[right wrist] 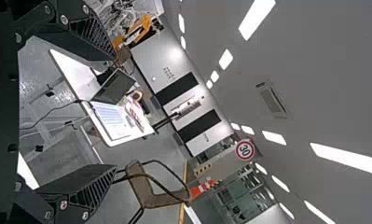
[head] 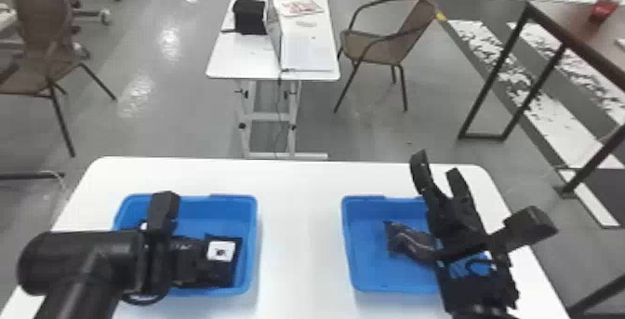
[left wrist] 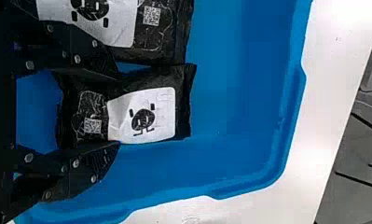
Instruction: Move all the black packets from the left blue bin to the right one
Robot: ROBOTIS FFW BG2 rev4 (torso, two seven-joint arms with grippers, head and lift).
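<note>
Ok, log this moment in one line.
left gripper: jaws open over black packet | left bin: second packet alongside | right gripper: jaws open, empty | right bin: one packet visible

"Where does the head view look from?"
"High up, forward and down over the near table, left bin, right bin and floor."
"The left wrist view?"
"Close above the left bin, facing down; the head view shares its packets."
"The right?"
"Outward, taking in ceiling; both it and the head view show the far table and chair, well off."
</note>
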